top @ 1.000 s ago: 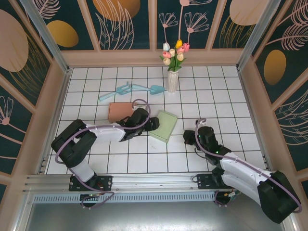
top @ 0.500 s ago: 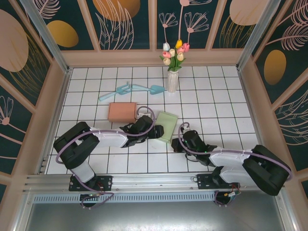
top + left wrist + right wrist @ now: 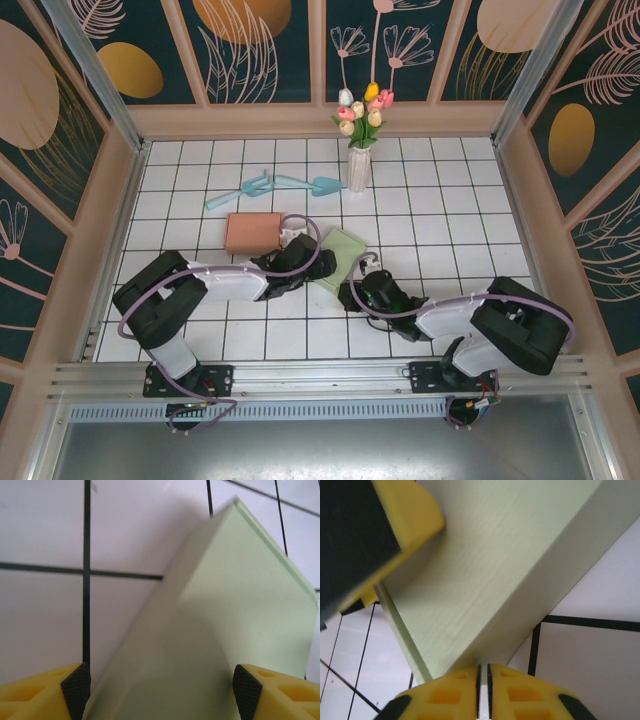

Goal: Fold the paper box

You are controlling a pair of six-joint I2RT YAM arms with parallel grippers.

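Note:
The pale green paper box (image 3: 346, 248) lies mid-table, one edge tipped up off the tiles. My left gripper (image 3: 318, 263) has come at it from the left, jaws set wide, with the box (image 3: 225, 605) spanning the whole gap between the black pads (image 3: 75, 690), so the left gripper (image 3: 160, 690) is shut on it. My right gripper (image 3: 351, 294) sits at the box's near corner. Its fingers are together with a hairline slit and hold nothing. In the right wrist view the right gripper (image 3: 483, 680) points under the raised box (image 3: 510, 545), and a left finger (image 3: 395, 525) presses on the box.
A salmon-pink flat box (image 3: 253, 232) lies just behind the left arm. Light blue scoops (image 3: 270, 187) and a white vase of tulips (image 3: 358, 165) stand further back. Wooden walls ring the tiled table (image 3: 460, 200).
My right arm has swung left across the table from the right side to the green box's near corner. The left gripper stayed on the box, which shifted slightly and tipped.

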